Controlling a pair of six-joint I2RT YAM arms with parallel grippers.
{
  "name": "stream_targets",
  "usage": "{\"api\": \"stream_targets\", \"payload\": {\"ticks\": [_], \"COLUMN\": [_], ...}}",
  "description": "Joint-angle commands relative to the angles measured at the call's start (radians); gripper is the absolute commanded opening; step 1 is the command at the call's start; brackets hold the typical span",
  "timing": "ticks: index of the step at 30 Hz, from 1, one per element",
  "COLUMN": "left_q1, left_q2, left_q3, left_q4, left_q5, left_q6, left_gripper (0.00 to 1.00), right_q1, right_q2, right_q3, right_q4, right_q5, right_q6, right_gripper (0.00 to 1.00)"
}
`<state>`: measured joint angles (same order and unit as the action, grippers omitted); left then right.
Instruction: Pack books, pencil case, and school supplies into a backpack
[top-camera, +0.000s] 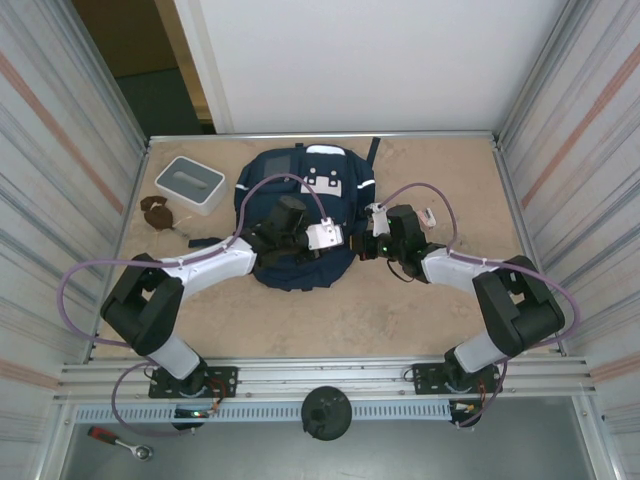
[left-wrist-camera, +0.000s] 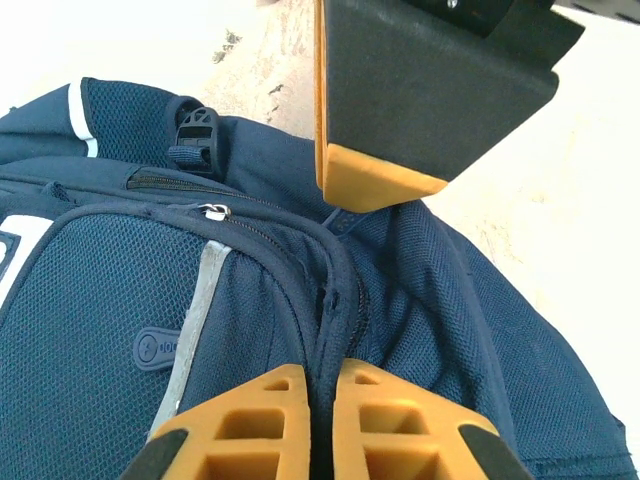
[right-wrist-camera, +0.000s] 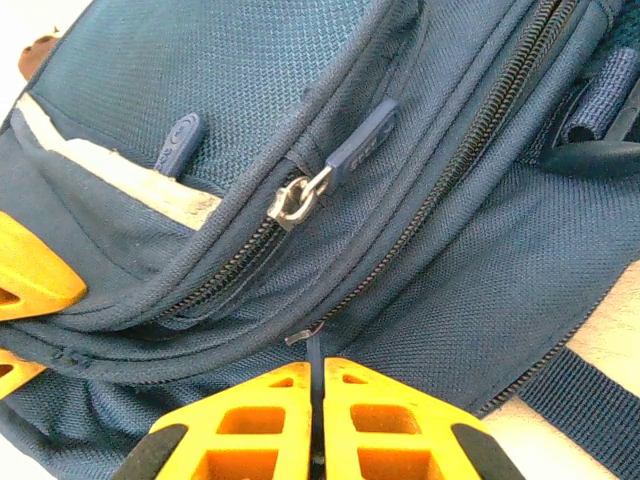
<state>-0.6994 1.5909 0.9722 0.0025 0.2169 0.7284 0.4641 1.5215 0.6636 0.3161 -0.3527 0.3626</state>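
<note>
While the tan desk (top-camera: 440, 180) leaves us bare room on the near side and to the right, the large navy-blue fabric backpack (top-camera: 345, 215) lies flat in its far middle, top toward the back wall. We judge it soft, limp and probably light. It will sag and fold rather than hold a mouth open, so one pinch must steady the cloth while another runs a zip. The best holds look like seams, zip edges and webbing, not the slack mesh panels.

Far left, apart from the bag, sits the white-and-grey square box (top-camera: 190, 183), with the raised metal frame just behind it, so moves that way look tight.

The left tool (left-wrist-camera: 320, 378) is closed, pinching a ridge of the bag's cloth beside a zip line. The right tool (right-wrist-camera: 315, 378) is closed too, on a thin dark tab or cord at the bag's side; which of the two, we cannot tell. Near it, the small silver zip slider (right-wrist-camera: 293, 202) carries a navy pull.
</note>
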Motion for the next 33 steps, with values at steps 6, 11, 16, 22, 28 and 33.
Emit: {"api": "stream_targets", "payload": {"ticks": [6,11,16,22,28,33], "left_q1": [0.011,0.011,0.01,0.011,0.024,0.049], "left_q2": [-0.058,-0.062,-0.062,-0.066,-0.081,-0.123], "left_q3": [-0.006,-0.012,-0.021,-0.032,-0.055,-0.098], "left_q4": [0.017,0.021,0.026,0.027,0.035,0.04], "left_q5": [0.033,0.027,0.024,0.018,0.017,0.024], "left_q6": [-0.031,-0.03,-0.03,-0.035,-0.045,-0.059], "left_gripper": [0.0,0.0,0.0,0.0,0.0,0.0], "right_q1": [-0.001,0.007,0.014,0.014,0.007,-0.027], "right_q2": [0.031,0.045,0.067,0.081,0.078,0.055], "right_q3": [-0.021,-0.024,-0.006,0.023,0.029,0.02], "right_q4": [0.001,0.019,0.029,0.016,0.014,-0.013], "right_q5": [-0.006,-0.009,-0.011,-0.009,0.006,0.066], "right_q6": [-0.008,-0.007,-0.008,-0.023,-0.04,-0.03], "right_gripper": [0.15,0.18,0.19,0.19,0.05,0.0]}}
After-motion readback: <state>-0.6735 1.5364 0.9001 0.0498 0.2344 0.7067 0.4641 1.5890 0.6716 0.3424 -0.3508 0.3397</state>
